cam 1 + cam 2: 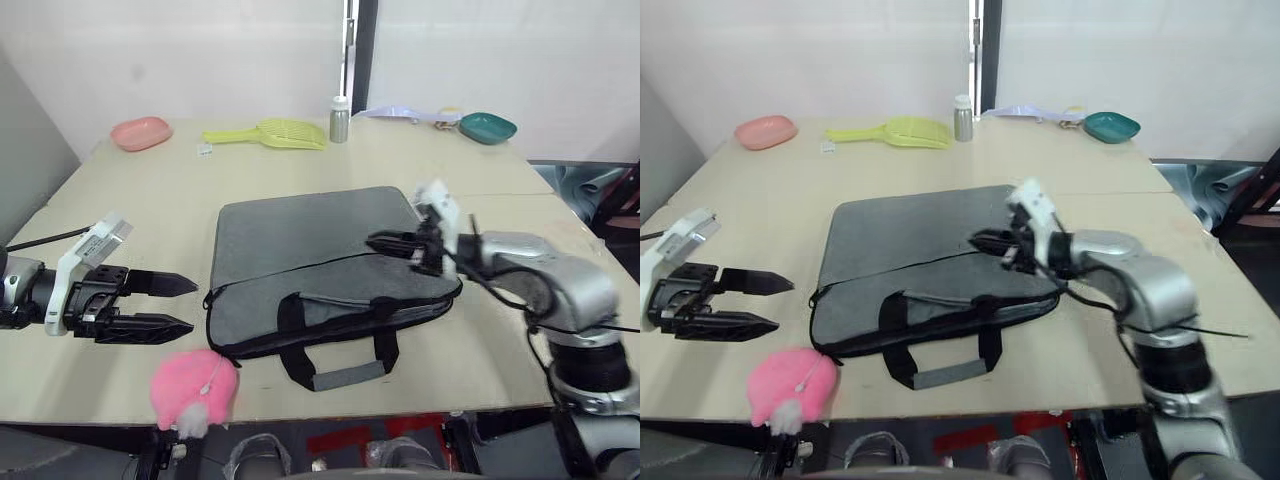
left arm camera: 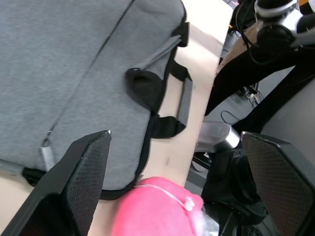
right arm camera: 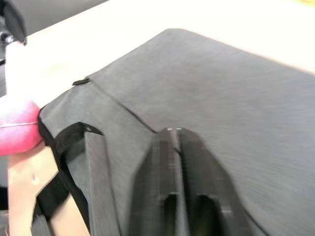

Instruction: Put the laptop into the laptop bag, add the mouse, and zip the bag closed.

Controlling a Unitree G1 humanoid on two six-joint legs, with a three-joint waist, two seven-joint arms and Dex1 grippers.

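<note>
We held our right gripper [image 1: 383,241] over the laptop bag [image 1: 320,268] lying flat mid-table, fingers pressed together, forearm reaching inward; our left gripper [image 1: 180,304] hovered beside the bag's left edge, fingers spread.

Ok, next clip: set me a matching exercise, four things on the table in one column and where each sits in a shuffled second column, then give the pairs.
Things:
1. laptop bag
2. pink plush toy
3. pink oval dish
4. teal bowl

Places:
A. far edge, on the robot's right
B. near edge, beside the bag's corner on the robot's left
C. middle of the table, lying flat, handles toward the robot
D. far corner, on the robot's left

Pairs: 1-C, 2-B, 3-D, 4-A
</note>
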